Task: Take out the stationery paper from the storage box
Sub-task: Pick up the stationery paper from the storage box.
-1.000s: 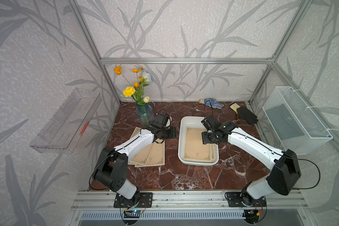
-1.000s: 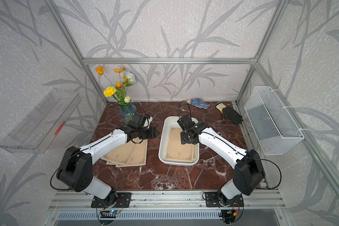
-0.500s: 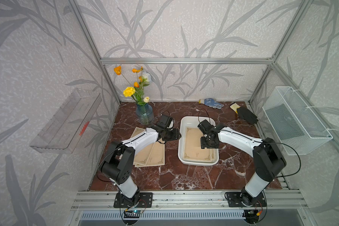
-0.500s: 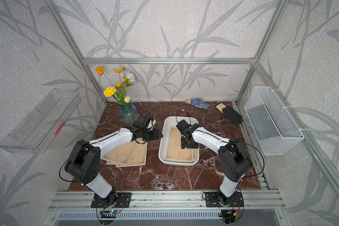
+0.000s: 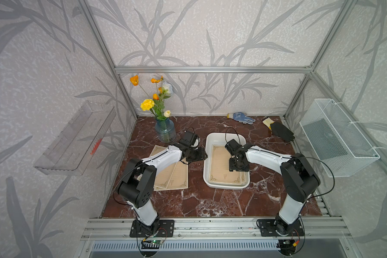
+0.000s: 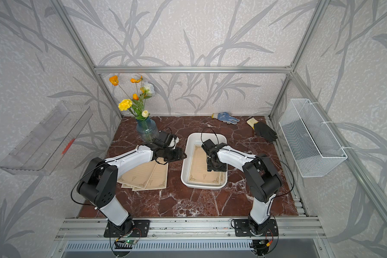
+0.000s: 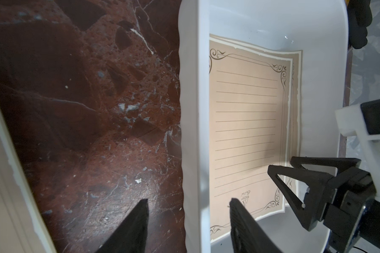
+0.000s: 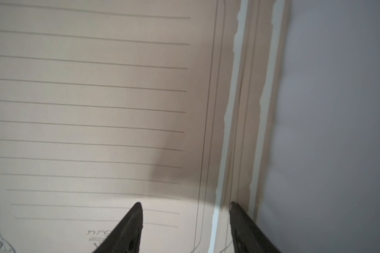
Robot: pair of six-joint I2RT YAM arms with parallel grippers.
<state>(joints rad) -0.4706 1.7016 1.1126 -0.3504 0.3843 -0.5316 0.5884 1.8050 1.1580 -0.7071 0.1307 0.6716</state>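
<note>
The white storage box (image 5: 223, 187) (image 6: 202, 187) sits mid-table with tan, ruled stationery paper (image 5: 219, 165) (image 6: 198, 166) lying in it. More such sheets (image 5: 174, 178) (image 6: 148, 176) lie fanned on the table to its left. My left gripper (image 5: 197, 155) (image 7: 188, 200) is open and straddles the box's left wall (image 7: 190, 109), one finger outside and one over the paper (image 7: 246, 120). My right gripper (image 5: 238, 166) (image 8: 184, 204) points down inside the box, open. The right edge of the top sheet (image 8: 97, 98) lies between its fingers. I cannot tell whether they touch it.
A blue glass vase of flowers (image 5: 165, 131) stands behind the left arm. A blue glove (image 5: 241, 116) and a black glove (image 5: 280, 131) lie at the back right. A white wire basket (image 5: 335, 138) hangs on the right wall, a clear acrylic shelf (image 5: 76, 138) on the left.
The left gripper has come down a little at the box's left wall. The right gripper has come down into the box at the paper's right edge, with its elbow drawn in.
</note>
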